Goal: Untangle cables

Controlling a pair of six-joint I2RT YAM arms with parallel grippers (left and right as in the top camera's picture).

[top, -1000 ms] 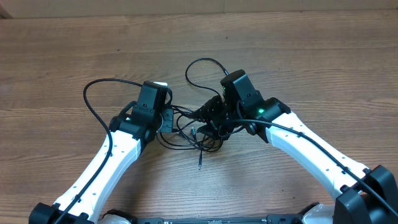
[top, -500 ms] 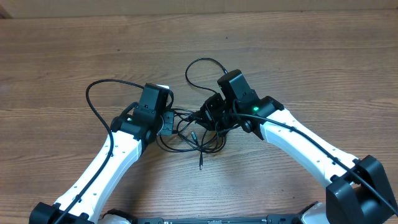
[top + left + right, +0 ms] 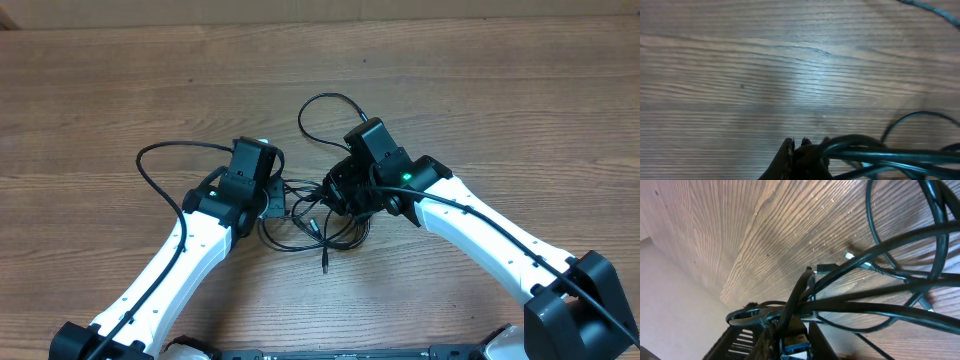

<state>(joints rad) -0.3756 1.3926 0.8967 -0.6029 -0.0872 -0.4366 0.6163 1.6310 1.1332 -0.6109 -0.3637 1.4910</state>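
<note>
- Since a second ago my right tool has slid in toward the left one and pinched down. The left tool has edged inward too, so the two now sit close on either side of the tangle.
- I see the cables bunched in a knot on the table, between the two tools and just in front of them.
- My left tool is clenched on strands of the knot. Its wrist view shows several cords running out sideways from the closed fingertips.
- My right tool is clenched on the cables as well. In its wrist view, cords fan out from its fingers above the wood.
- One loop arcs away beyond the right tool.
- One loose plug end lies below the knot, nearer the arms' base.
</note>
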